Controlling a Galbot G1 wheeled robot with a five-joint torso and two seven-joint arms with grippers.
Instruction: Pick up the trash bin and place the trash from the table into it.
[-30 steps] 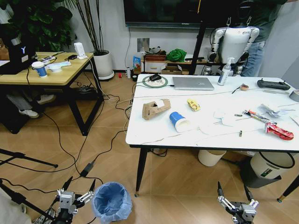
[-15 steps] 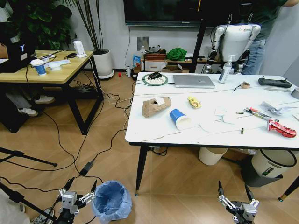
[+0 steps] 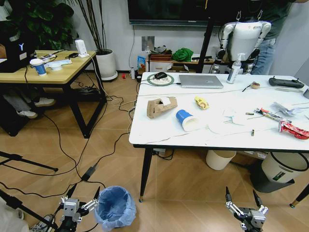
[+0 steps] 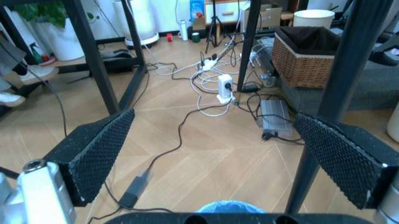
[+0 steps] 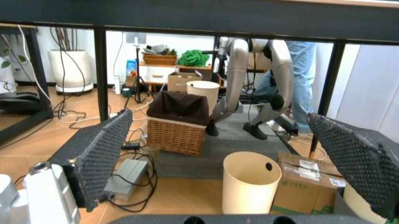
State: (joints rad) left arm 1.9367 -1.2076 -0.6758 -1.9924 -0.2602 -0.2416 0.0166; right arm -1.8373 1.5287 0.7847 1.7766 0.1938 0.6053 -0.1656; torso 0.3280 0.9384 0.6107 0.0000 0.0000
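Head view. Table right of centre, black edge toward the robot, one slim leg dropping to the floor near the bin. Bin on the wood floor low and left, blue bag puffed over the rim, just beside the left gripper. Left gripper low at the frame's bottom edge, fingers spread wide, nothing between them. Right gripper low on the other side, under the table's front edge, also wide and empty. Trash on the tabletop: carton near the left end, cup on its side close to the front edge, yellow wrapper behind it, tissues mid-table, red wrapper at the far right. Laptop at the back edge. Open floor between bin and table leg; cables trailing across the floor to the left. Cream bucket under the table, white bin further right.

Left wrist view. Pads far apart, empty. Blue rim of the bin just past the gripper base. Black legs ahead on both sides, cables and a power strip on the floor between.

Right wrist view. Pads wide, empty. Table's dark edge overhead. Bucket near ahead, wicker basket beyond, cardboard box beside the bucket.
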